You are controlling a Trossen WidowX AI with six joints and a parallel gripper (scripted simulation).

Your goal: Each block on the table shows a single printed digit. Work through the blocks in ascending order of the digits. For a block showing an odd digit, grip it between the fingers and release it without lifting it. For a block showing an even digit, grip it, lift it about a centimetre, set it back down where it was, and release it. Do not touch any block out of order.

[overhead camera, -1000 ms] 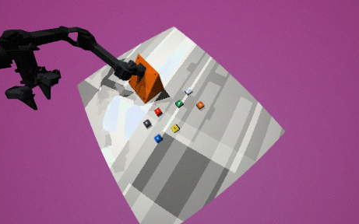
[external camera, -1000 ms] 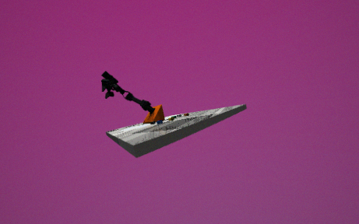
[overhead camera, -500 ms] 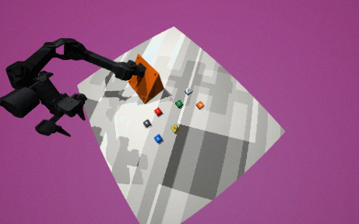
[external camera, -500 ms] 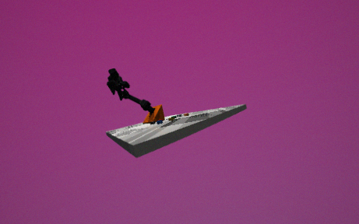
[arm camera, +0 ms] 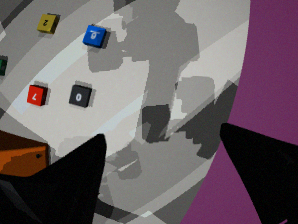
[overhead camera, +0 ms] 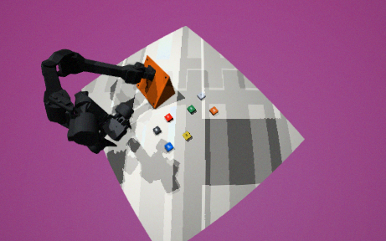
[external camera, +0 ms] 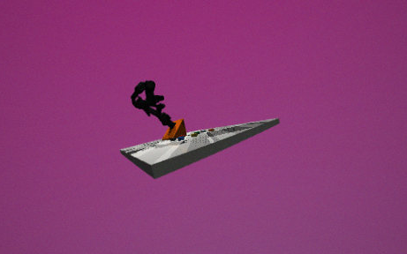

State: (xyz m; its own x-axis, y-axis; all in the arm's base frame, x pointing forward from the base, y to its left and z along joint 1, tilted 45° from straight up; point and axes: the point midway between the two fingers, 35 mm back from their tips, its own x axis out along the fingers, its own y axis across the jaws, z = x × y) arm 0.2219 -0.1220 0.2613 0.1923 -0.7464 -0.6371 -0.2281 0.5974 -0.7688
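My gripper [overhead camera: 123, 136] [arm camera: 165, 135] is open and empty, above the table's left part and off to the side of all blocks. A black block [overhead camera: 156, 130] [arm camera: 80, 96] shows 0. A yellow block [overhead camera: 187, 135] [arm camera: 48, 23] shows 2. A red block [overhead camera: 168, 117] [arm camera: 37, 95] shows 7. A blue block [overhead camera: 169, 146] [arm camera: 95, 36] shows an underlined digit, 6 or 9; I cannot tell which. A green block [overhead camera: 191, 109] [arm camera: 2, 66] is cut off in the wrist view. A white block [overhead camera: 201, 96] and an orange block [overhead camera: 213, 110] have digits too small to read.
An orange wedge [overhead camera: 156, 85] [external camera: 176, 130] [arm camera: 25, 160] with the arm's mount on it stands behind the red block. The patterned table [overhead camera: 246, 100] [external camera: 154, 159] has its edge near the gripper, with magenta background beyond.
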